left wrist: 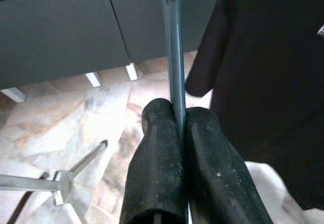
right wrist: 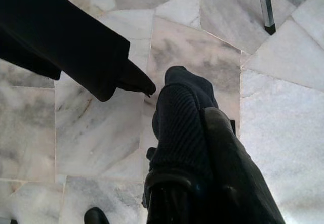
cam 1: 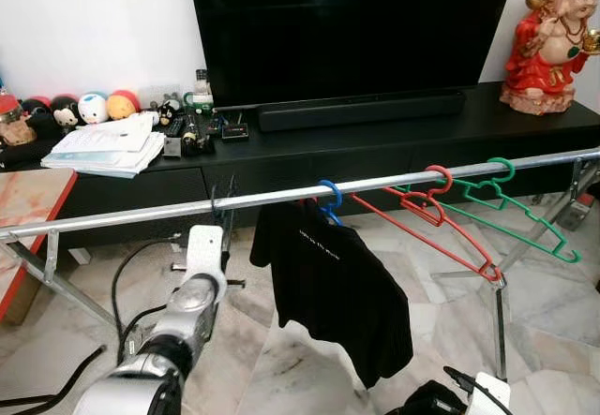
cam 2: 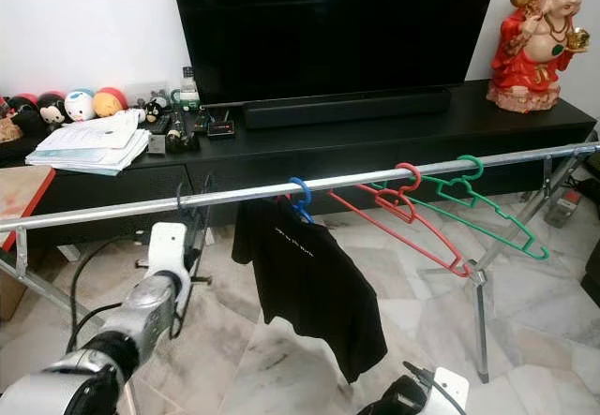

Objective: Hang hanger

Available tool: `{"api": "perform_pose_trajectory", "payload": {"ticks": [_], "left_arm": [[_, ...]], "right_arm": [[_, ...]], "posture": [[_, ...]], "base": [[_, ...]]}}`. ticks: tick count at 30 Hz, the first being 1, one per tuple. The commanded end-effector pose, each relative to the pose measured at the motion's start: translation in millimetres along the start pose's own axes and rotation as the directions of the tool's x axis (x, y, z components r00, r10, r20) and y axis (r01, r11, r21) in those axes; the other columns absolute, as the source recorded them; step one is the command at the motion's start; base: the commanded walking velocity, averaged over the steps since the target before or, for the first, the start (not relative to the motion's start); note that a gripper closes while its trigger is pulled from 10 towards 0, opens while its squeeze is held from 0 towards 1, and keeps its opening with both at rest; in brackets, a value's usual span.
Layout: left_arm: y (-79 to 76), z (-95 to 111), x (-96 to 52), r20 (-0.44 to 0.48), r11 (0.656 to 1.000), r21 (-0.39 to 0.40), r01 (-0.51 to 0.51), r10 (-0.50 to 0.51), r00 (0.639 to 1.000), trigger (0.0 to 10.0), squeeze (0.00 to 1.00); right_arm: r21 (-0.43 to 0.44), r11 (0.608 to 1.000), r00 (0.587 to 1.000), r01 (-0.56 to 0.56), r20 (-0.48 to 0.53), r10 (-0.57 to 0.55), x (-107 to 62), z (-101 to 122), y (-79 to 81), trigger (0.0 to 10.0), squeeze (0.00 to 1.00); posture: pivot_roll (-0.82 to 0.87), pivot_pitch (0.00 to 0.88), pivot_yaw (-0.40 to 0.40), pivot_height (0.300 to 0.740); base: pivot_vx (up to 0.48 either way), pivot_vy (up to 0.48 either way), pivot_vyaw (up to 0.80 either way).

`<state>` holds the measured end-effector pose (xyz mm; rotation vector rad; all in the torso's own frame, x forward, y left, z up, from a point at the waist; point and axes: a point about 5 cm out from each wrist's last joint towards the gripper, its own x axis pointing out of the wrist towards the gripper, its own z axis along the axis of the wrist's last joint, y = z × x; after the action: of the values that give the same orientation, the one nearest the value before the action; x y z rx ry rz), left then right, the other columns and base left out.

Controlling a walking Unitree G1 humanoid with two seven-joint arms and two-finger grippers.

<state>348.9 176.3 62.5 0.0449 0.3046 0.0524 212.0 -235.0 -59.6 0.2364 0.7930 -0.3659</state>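
Hanger, blue, carrying black shirt, hooked on rail; left gripper fingers pinch a dark hanger on the rail, right gripper fingers closed empty. Jolting could unhook it.

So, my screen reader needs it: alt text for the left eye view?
A black T-shirt on a blue hanger hangs from a metal rail, beside empty red and green hangers; the left gripper holds a dark hanger on the rail.

The black shirt hides its blue hanger below the hook.
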Motion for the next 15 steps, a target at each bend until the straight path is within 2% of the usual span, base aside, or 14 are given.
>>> {"api": "perform_pose_trajectory", "payload": {"ticks": [1,2,3,5,6,7,8,12,13,15], "left_arm": [[4.0,0,-1.4,0.015,0.999,0.046,0.013,-0.014,1.0,0.0,0.0],[6.1,-3,-2.8,0.016,0.998,0.058,0.013,-0.014,1.0,0.0,0.0],[8.4,-7,-5.8,0.02,0.996,0.09,0.027,-0.029,0.999,3.6,0.0],[9.5,-10,-7.9,0.022,0.993,0.112,0.037,-0.04,0.999,3.6,0.0],[11.0,-14,-10.6,0.021,0.989,0.143,0.046,-0.05,0.999,8.6,0.0],[11.0,-14,-10.6,0.021,0.989,0.143,0.046,-0.05,0.999,8.6,0.0],[16.4,-24,-18.5,0.02,0.985,0.167,0.051,-0.055,0.998,10.0,0.0],[25.5,-37,-29.8,0.02,0.987,0.16,0.034,-0.038,0.999,10.0,0.0],[30.8,-49,-36.9,-0.001,0.982,0.187,0.031,-0.031,1.0,10.0,0.0],[33.0,-56,-42.0,-0.012,0.978,0.204,0.032,-0.03,0.999,10.0,0.0]], "right_arm": [[-0.01,1.0,1.0,0.0,-0.006,0.0,-0.2,-1,-0.3,10.0,0.0],[-0.008,1.0,1.0,0.002,-0.007,-0.002,-0.3,-2,-0.6,10.0,0.0],[-0.006,1.0,1.0,0.005,-0.006,-0.005,-0.4,-2,-1.0,10.0,0.0],[-0.004,1.0,1.0,0.006,-0.006,-0.006,-0.4,-2,-1.3,10.0,0.0],[-0.002,1.0,1.0,0.008,-0.005,-0.008,-0.5,-2,-1.6,10.0,0.0],[-0.002,1.0,1.0,0.008,-0.005,-0.008,-0.5,-2,-1.6,10.0,0.0],[0.004,1.0,1.0,0.01,0.003,-0.01,-0.7,-2,-2.5,10.0,0.0],[0.0,1.0,1.0,0.004,0.01,-0.004,-0.7,-1,-3.0,10.0,0.0],[-0.006,1.0,1.0,0.001,0.012,-0.001,-0.5,0,-2.9,10.0,0.0],[-0.008,1.0,1.0,0.0,0.013,0.0,-0.4,1,-2.8,10.0,0.0]], "posture": [[0.07,0.0,0.056,0.74],[0.07,0.0,0.056,0.74],[0.06,0.0,0.055,0.74],[0.07,0.0,0.055,0.74],[0.07,0.0,0.054,0.74],[0.07,0.0,0.054,0.74],[0.07,0.0,0.053,0.74],[0.07,0.0,0.05,0.74],[0.07,0.0,0.046,0.74],[0.07,0.0,0.044,0.74]], "base": [[0.0,0.0,0.0],[0.0,0.0,0.0],[0.0,0.0,0.0],[0.0,0.0,0.0],[0.0,0.0,0.0],[0.0,0.0,0.0],[0.0,0.0,0.0],[0.0,0.0,0.0],[0.0,0.0,0.0],[0.0,0.0,0.0]]}}
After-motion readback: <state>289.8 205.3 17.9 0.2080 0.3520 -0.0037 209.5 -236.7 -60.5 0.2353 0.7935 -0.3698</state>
